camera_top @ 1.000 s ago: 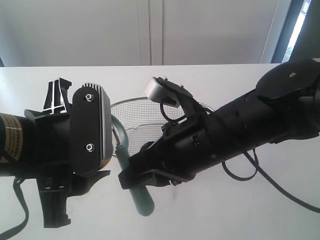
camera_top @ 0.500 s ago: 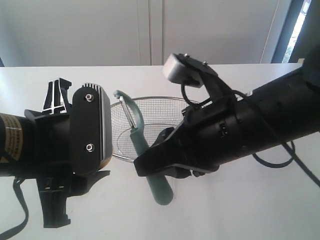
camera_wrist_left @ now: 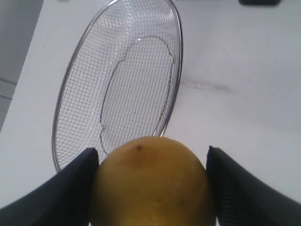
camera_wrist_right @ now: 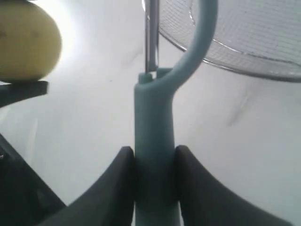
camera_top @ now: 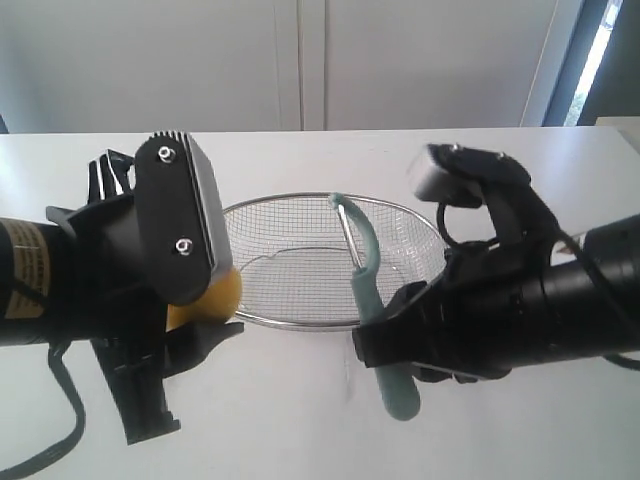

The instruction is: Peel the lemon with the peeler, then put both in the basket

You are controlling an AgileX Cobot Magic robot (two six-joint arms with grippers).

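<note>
The yellow lemon point(camera_top: 220, 292) is clamped between the black fingers of my left gripper point(camera_top: 208, 318), just left of the basket's near rim and above the table. In the left wrist view the lemon point(camera_wrist_left: 153, 183) fills the gap of the left gripper point(camera_wrist_left: 151, 155). My right gripper point(camera_top: 388, 345) is shut on the teal handle of the peeler point(camera_top: 362, 262), whose curved head and metal blade stand upright in front of the wire mesh basket point(camera_top: 300, 200). In the right wrist view the peeler point(camera_wrist_right: 154, 117) is held by the right gripper point(camera_wrist_right: 154, 157); the lemon point(camera_wrist_right: 26, 40) lies off to one side, apart from the blade.
The basket point(camera_wrist_left: 178, 61) lies on a white table point(camera_top: 300, 420) and holds nothing that I can see. Both black arms crowd the near half of the table. A white wall stands behind the table's far edge.
The right arm has swung right and drawn back, carrying the peeler away from the left gripper. The left wrist has tilted, and the lemon now shows in the exterior view.
</note>
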